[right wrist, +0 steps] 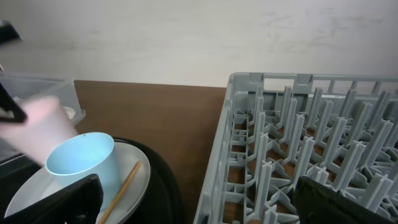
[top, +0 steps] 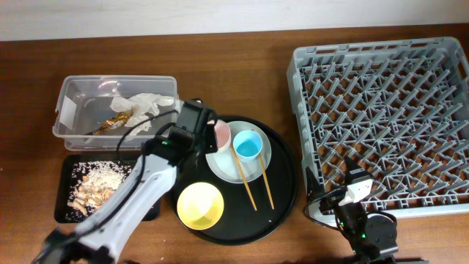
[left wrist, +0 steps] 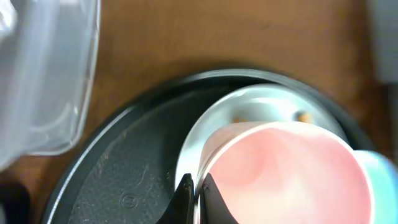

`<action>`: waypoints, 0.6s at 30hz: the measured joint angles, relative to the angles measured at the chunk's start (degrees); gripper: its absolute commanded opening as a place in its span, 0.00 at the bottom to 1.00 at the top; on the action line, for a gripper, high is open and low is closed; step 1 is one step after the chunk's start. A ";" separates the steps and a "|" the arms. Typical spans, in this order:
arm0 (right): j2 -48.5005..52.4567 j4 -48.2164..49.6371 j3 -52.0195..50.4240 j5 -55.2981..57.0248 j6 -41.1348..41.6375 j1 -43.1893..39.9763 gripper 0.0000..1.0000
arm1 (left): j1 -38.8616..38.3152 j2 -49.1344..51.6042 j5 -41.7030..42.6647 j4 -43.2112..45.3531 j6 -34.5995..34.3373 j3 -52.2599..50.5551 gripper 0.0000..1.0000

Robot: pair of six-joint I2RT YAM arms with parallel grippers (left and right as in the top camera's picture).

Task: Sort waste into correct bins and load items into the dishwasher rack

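My left gripper is shut on the rim of the small pink cup, over the pale plate; the overhead view shows this cup too. The light-blue cup and the chopsticks sit on the plate. The yellow bowl stands in front of it. The clear tub holds white paper and a brown wrapper. The shallow black tray holds beige scraps. My right gripper is open and empty beside the grey rack.
The plate, cups and bowl rest on a big round black tray between the bins and the rack. The rack's near-left corner is close to my right gripper. Bare wooden table lies behind the tray.
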 measured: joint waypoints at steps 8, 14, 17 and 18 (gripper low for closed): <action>0.02 0.02 0.00 0.00 -0.02 0.00 0.99 | 0.46 -10.91 2.03 -4.22 0.00 5.53 0.00; 0.02 0.00 -0.02 0.00 -0.04 0.00 0.99 | 7.72 -13.55 17.59 -5.01 0.00 8.04 0.00; 0.07 0.00 0.00 0.00 -0.02 0.00 0.99 | 13.38 -13.55 28.87 -5.14 0.00 8.04 0.00; 0.07 0.02 0.00 0.00 -0.02 0.00 0.99 | 14.56 -13.55 31.34 -5.11 -0.02 8.04 0.00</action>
